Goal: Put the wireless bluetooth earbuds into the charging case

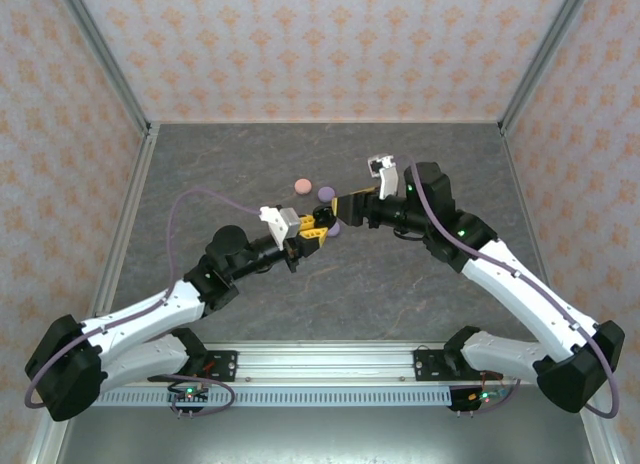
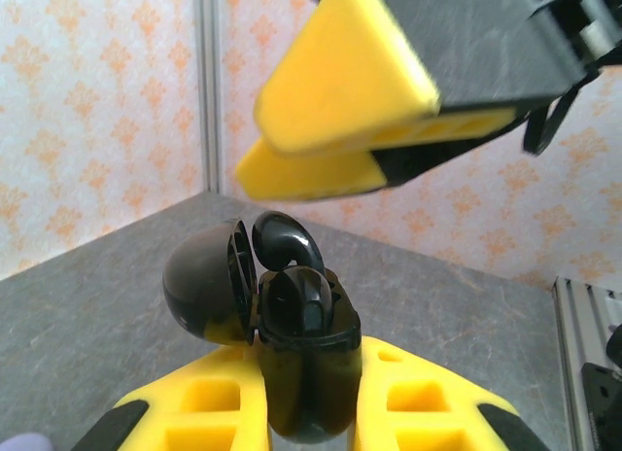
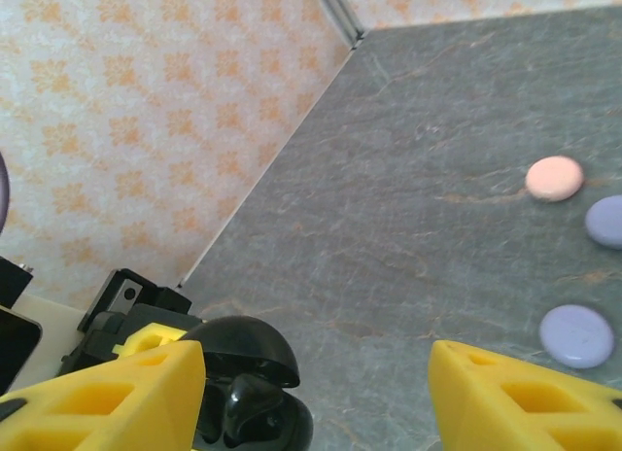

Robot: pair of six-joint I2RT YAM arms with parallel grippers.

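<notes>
My left gripper [image 1: 316, 231] is shut on a black charging case [image 2: 306, 359], which stands upright between its yellow fingers with the lid [image 2: 199, 286] swung open to the left. A black earbud [image 2: 287, 245] sits in the case with its rounded head sticking up out of the opening. My right gripper [image 1: 345, 206] hovers just above the case, open, with nothing between its fingers [image 2: 340, 82]. In the right wrist view the case [image 3: 267, 427], lid [image 3: 243, 342] and earbud [image 3: 243, 402] lie beside the left finger of that gripper [image 3: 318, 373].
A pink round puck [image 1: 299, 186] and a lilac one [image 1: 326, 194] lie on the grey table behind the grippers, and another lilac puck [image 1: 335, 229] lies under them. They show as pink puck [image 3: 555, 178] and lilac pucks [image 3: 607, 221], [image 3: 576, 335]. Patterned walls surround the table.
</notes>
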